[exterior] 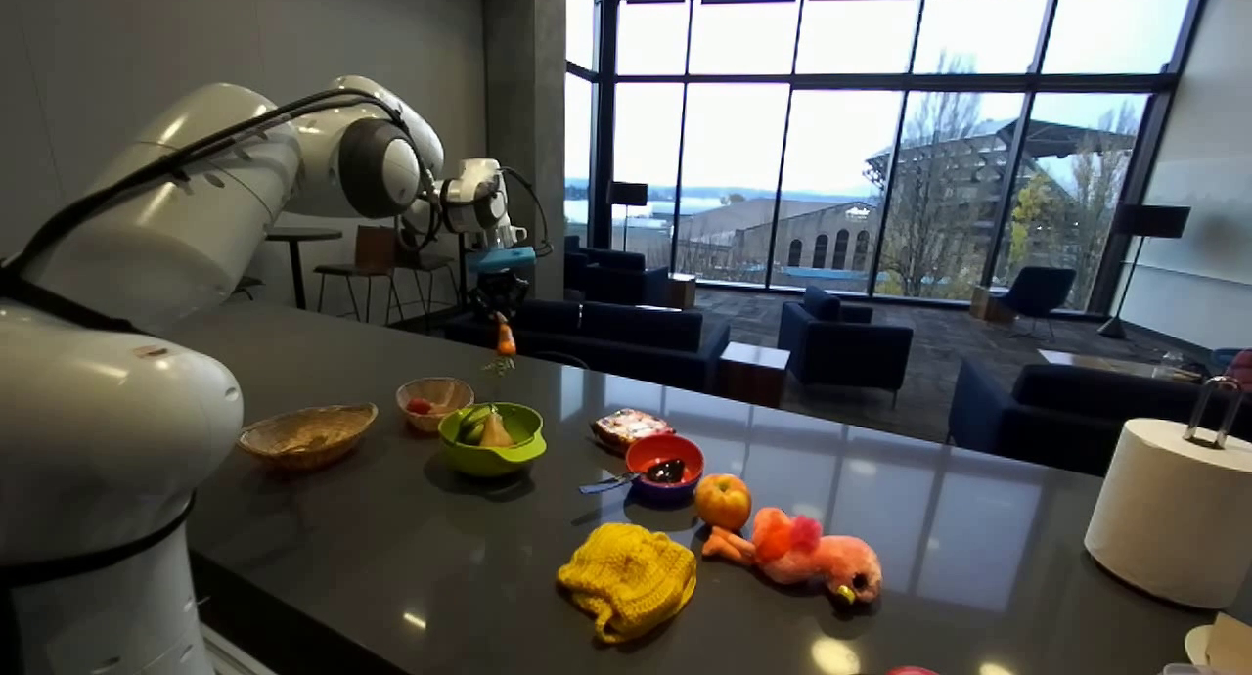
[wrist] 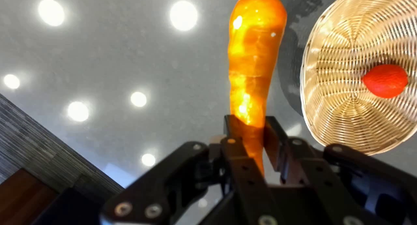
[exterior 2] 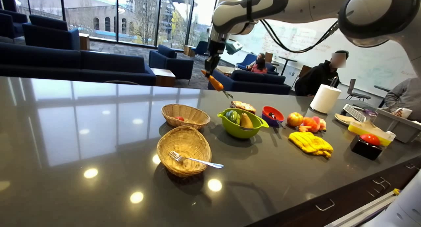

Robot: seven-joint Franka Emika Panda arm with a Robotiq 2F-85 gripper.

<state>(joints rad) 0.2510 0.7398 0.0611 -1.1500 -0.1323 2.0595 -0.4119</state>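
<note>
Gripping the thin end of a carrot (wrist: 257, 49), a black tool (wrist: 248, 124) on a white robot arm (exterior 2: 312, 5) holds it in mid-air, both fingers clamped on it and its leafy end tilted downward. Take the green bowl (exterior 2: 240, 131) on the glossy dark surface (exterior 2: 263, 184) as the landmark: from where I stand, in both exterior views, the carrot hangs higher than the green bowl and appears behind it, apart from it.

Inside the green bowl sit a tan pear (exterior 2: 246, 120) and a striped green squash (exterior 2: 233, 117) (real or toy, I can't tell). To the left of the green bowl, in both exterior views, are two wicker baskets. The farther basket (exterior 2: 197, 116) holds a small red fruit (exterior 2: 179, 118); the nearer basket (exterior 2: 179, 136) holds a fork (exterior 2: 194, 160), its handle reaching out past the rim.

Behind the green bowl lies a patterned packet (exterior: 631, 427). To the green bowl's right is a red bowl (exterior: 648, 448) with a purple underside, something dark inside it and a blue-handled utensil (exterior: 608, 484) against it. Farther right of the green bowl come an orange-yellow peach (exterior: 723, 502), a pink plush toy (exterior: 822, 560) lying on its side, and a crumpled yellow knitted cloth (exterior: 631, 579). Well apart from the green bowl, on that same side, stands a paper towel roll (exterior 2: 325, 98).

Beyond everything, past the green bowl, are dark blue sofas (exterior 2: 36, 61) and tall windows (exterior: 738, 137).
</note>
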